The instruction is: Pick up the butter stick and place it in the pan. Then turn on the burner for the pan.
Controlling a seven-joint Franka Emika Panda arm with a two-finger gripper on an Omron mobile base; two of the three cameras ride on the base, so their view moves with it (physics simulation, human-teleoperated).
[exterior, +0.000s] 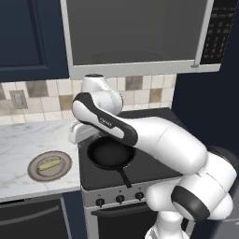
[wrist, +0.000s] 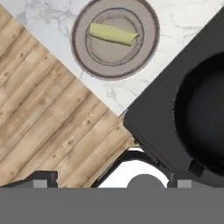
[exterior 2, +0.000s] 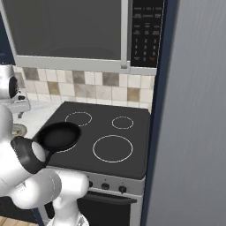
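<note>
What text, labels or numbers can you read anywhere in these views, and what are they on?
Little can be read clearly.
Microwave control panel: rows of small white and red button markings, the keypad digits 0 to 9 can be made out, the smaller labels are too blurred to read.
Robot arm: a small dark marking on the white shell, too small to read.
Stove knobs: no legible markings.
Plate, butter stick, pan: no text.

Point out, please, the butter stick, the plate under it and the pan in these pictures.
butter stick (wrist: 113, 34), hand view, middle of the yellow bar.
plate (wrist: 81, 48), hand view, bare grey-brown rim beside the butter.
pan (exterior: 107, 153), left base view, centre of the black pan's floor.
</note>
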